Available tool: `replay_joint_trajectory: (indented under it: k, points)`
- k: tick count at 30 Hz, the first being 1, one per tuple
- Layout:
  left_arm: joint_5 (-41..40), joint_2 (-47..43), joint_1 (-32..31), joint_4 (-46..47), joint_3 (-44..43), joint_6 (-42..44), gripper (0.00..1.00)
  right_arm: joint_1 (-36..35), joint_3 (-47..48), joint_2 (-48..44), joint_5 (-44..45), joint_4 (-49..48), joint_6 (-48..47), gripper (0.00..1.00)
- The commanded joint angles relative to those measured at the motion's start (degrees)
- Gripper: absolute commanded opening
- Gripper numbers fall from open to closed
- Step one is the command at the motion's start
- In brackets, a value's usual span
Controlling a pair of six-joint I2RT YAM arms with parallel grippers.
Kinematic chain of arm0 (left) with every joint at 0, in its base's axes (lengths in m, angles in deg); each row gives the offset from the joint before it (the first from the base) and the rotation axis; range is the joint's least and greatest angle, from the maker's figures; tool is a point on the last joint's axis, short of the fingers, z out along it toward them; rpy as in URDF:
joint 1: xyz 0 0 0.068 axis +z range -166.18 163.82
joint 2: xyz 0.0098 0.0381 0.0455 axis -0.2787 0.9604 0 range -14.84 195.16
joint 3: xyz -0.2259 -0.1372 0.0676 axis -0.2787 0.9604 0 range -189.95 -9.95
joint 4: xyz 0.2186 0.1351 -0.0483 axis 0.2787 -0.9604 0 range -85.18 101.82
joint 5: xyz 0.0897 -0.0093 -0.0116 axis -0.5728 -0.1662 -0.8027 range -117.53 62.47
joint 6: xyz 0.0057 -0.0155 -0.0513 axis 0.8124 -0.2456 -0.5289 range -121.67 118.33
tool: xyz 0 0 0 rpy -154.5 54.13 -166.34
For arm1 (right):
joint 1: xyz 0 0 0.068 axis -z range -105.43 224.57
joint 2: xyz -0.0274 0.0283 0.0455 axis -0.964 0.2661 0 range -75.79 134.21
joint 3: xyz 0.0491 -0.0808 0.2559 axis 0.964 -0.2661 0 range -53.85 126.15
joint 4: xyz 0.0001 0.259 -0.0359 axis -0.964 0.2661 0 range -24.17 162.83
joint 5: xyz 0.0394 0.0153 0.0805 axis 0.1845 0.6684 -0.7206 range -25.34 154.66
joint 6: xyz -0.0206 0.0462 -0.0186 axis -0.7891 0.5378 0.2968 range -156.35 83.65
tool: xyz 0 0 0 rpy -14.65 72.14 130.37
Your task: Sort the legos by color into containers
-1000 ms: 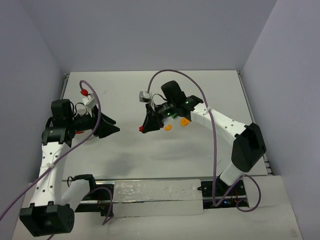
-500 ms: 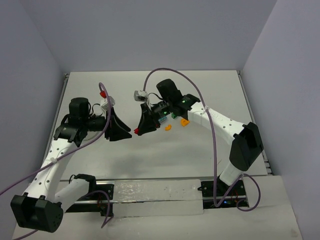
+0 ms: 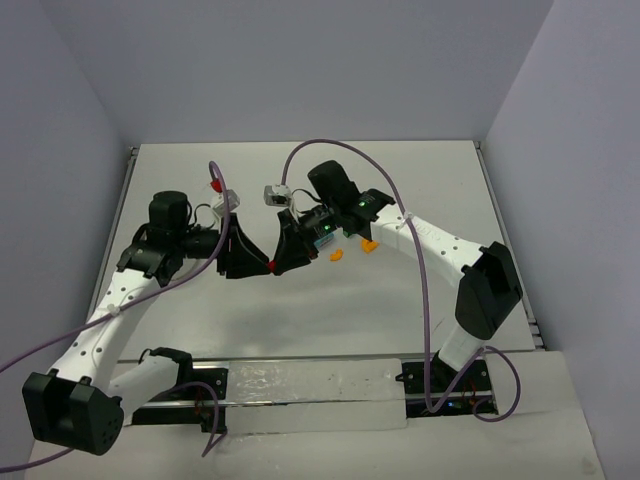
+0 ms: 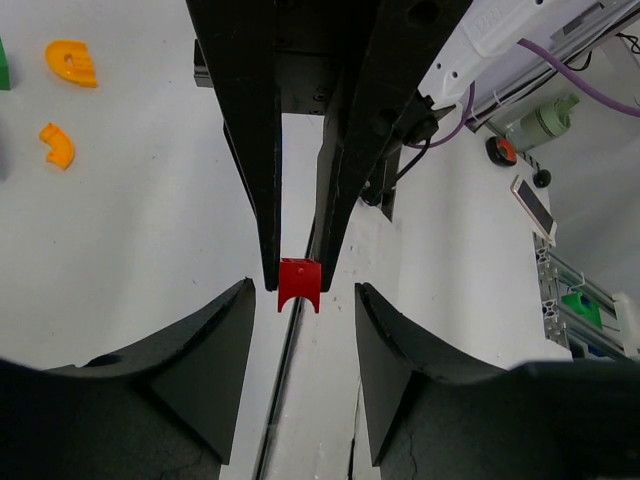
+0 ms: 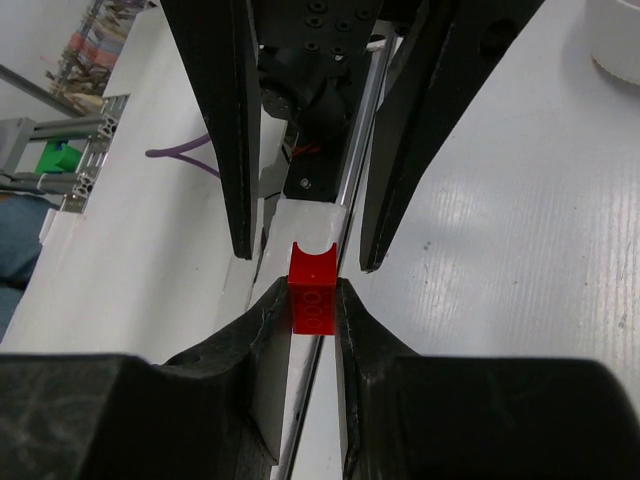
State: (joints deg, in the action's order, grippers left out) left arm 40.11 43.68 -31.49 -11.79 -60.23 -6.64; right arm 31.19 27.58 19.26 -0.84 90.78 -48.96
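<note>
My right gripper (image 3: 277,263) is shut on a small red lego (image 3: 271,266) and holds it above the table; the right wrist view shows the lego (image 5: 312,295) pinched between my own fingers (image 5: 268,340). My left gripper (image 3: 260,262) is open and faces the right one tip to tip. In the left wrist view the red lego (image 4: 298,284) hangs just ahead of my open left gripper (image 4: 302,300), level with its tips and not touched by them. A curved white rim (image 5: 620,40), seemingly the bowl, shows at the corner of the right wrist view; it is partly hidden in the top view.
Two orange legos (image 3: 337,254) (image 3: 369,243) lie on the table under the right arm and also show in the left wrist view (image 4: 72,62) (image 4: 57,143), beside a green lego (image 4: 3,62). Grey walls enclose the table on three sides.
My left arm has swung right until its open gripper meets the right gripper's tip. My right gripper has moved slightly left and down with the red lego.
</note>
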Motion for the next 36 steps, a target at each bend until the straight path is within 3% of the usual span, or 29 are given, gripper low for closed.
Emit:
replay_joint_trajectory:
  k: [1, 6, 12, 17, 18, 24, 28, 30, 33, 36]
  points:
    - [-0.14, 0.70, -0.93, 2.53, -2.37, -0.73, 0.53, -0.56, 3.10, 0.14, -1.13, -0.68, 1.00, 0.00]
    - [-0.14, 0.81, -1.21, 2.52, -2.54, -0.47, 0.47, -0.48, 3.12, 0.14, -0.86, -0.60, 1.27, 0.00]
    - [0.27, 0.54, -1.18, 2.52, -2.36, -0.21, 0.26, -0.48, 3.35, 0.49, -0.78, -0.60, 1.59, 0.00]
    - [-1.69, 0.37, -1.22, 1.35, -2.71, 0.29, 0.00, -0.56, 4.16, 1.34, 0.52, -0.19, 3.11, 0.01]
    - [-1.72, 0.37, -1.22, 1.29, -2.72, 0.32, 0.00, -0.49, 4.18, 1.37, 0.54, 0.25, 3.11, 0.04]
    - [-3.57, -1.72, 2.53, -2.83, -3.16, 1.64, 0.00, -0.40, 4.98, 1.55, 4.12, 2.38, 3.55, 0.55]
    - [-4.72, -3.85, 6.58, -5.92, -3.43, 3.11, 0.00, -0.26, 4.35, 1.06, 5.47, 2.39, 3.73, 0.77]
    - [-6.42, -3.76, 8.41, -9.67, -4.98, 6.72, 0.00, 0.03, 4.13, 0.97, 5.82, 2.63, 3.79, 0.94]
    - [-9.87, -2.75, 12.27, -18.03, -8.14, 13.33, 0.00, 0.86, 3.85, 0.68, 6.57, 3.34, 3.39, 1.00]
    - [-20.81, -2.30, 19.96, -25.29, -10.65, 16.86, 0.00, 2.12, 2.48, -0.03, 7.69, 3.79, 2.77, 1.00]
